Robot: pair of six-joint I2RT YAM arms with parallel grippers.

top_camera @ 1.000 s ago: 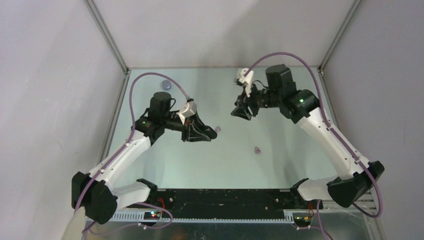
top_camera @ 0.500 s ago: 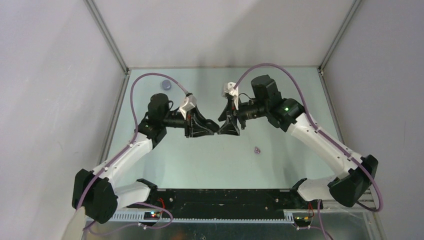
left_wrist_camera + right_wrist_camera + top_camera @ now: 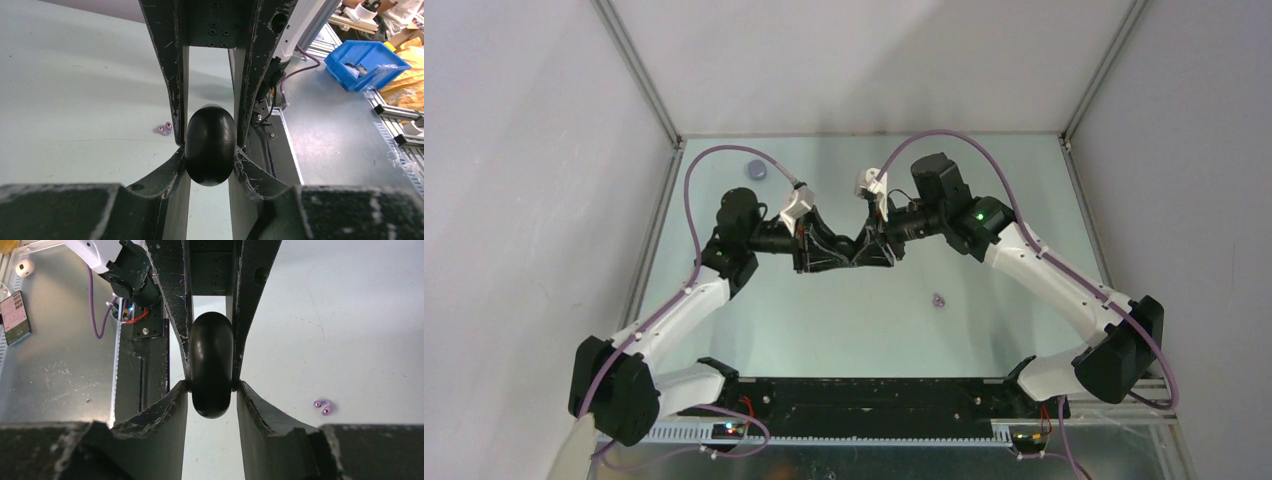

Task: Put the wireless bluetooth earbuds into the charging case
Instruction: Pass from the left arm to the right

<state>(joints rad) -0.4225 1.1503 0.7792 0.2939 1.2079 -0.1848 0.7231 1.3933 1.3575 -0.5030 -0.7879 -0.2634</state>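
**Earbuds loose on the table, charging case gripped from both sides**

Two lilac earbuds (image 3: pixel 939 299) lie apart on the table (image 3: pixel 1024 200). One sits right of centre, nearer than both grippers and well apart from them. No black buds show in any view.

The charging case (image 3: pixel 210 145) is a glossy black egg shape with a thin seam round its middle. It sits at mid-table, where the two arms meet tip to tip. The left gripper (image 3: pixel 210 162) has its fingers (image 3: pixel 167 177) clamped on the case's two sides. The right gripper (image 3: pixel 211 390) comes at it from the opposite end. Its fingers (image 3: pixel 260 415) lie against the case's sides too, so each wrist view shows the other arm's fingers flanking the same case. From above, the fingers partly hide the case.

A small round blue-grey object (image 3: pixel 756 170) sits at the far left of the table, apart from both arms.
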